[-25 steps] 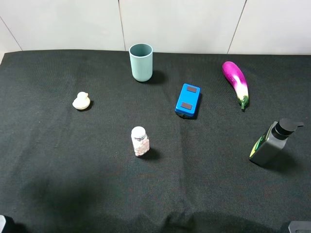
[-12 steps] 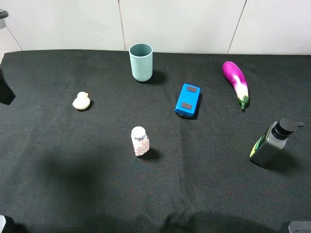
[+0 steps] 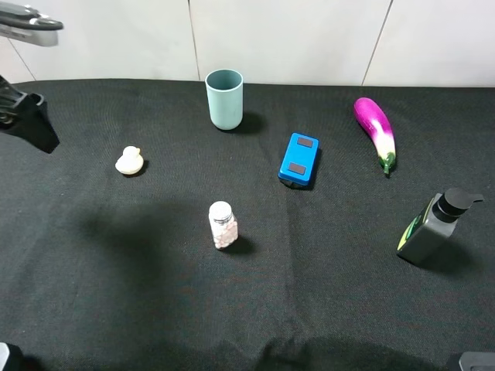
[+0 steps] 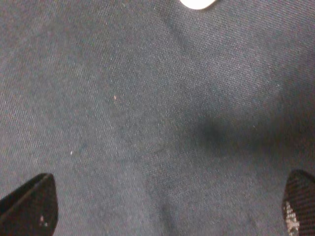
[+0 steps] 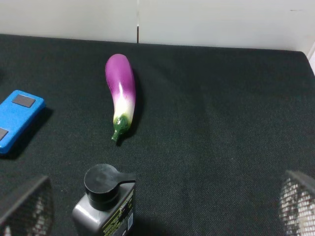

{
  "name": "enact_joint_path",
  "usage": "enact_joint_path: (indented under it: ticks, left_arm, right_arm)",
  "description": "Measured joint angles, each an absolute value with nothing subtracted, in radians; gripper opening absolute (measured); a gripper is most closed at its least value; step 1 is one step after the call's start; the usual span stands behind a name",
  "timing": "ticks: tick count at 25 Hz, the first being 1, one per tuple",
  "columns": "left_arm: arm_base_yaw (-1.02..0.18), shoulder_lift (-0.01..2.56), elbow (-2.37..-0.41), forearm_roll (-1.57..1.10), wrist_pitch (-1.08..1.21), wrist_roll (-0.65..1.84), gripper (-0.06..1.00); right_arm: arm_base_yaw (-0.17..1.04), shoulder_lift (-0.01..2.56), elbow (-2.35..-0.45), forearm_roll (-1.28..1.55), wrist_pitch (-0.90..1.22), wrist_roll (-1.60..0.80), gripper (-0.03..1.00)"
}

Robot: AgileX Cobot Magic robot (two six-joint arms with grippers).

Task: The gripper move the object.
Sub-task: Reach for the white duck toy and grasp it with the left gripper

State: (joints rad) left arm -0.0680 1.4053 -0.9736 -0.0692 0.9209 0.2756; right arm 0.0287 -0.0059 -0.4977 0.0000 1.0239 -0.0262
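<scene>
The cream-white rubber duck (image 3: pixel 130 161) sits on the black cloth at the left, apart from everything else. My left gripper (image 3: pixel 29 120) hangs above the cloth at the far left edge, to the left of the duck and a little farther back, not touching it. In the left wrist view the left gripper (image 4: pixel 162 209) is open and empty, with its fingertips (image 4: pixel 27 206) far apart over bare cloth; a cream-white edge, probably the duck (image 4: pixel 197 3), shows at the frame border. My right gripper (image 5: pixel 160 206) is open and empty, high at the front right.
A teal cup (image 3: pixel 224 99) stands at the back. A pill bottle (image 3: pixel 223 225) stands mid-table, a blue box (image 3: pixel 298 160) to its right. A purple eggplant (image 3: pixel 375 130) and a grey pump bottle (image 3: pixel 431 229) are at the right, both also in the right wrist view.
My left arm has come into view at the left edge and moved right toward the duck. Its shadow on the cloth has shifted. No object has moved.
</scene>
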Motion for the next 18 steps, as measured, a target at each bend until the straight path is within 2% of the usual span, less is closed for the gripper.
enact_joint_path:
  ticks: [18]
  left_arm:
    - [-0.176,1.664,-1.001,-0.073,0.665,0.394,0.95]
  right_arm:
    - [0.029,-0.006,-0.498,0.0,1.024,-0.026,0.69]
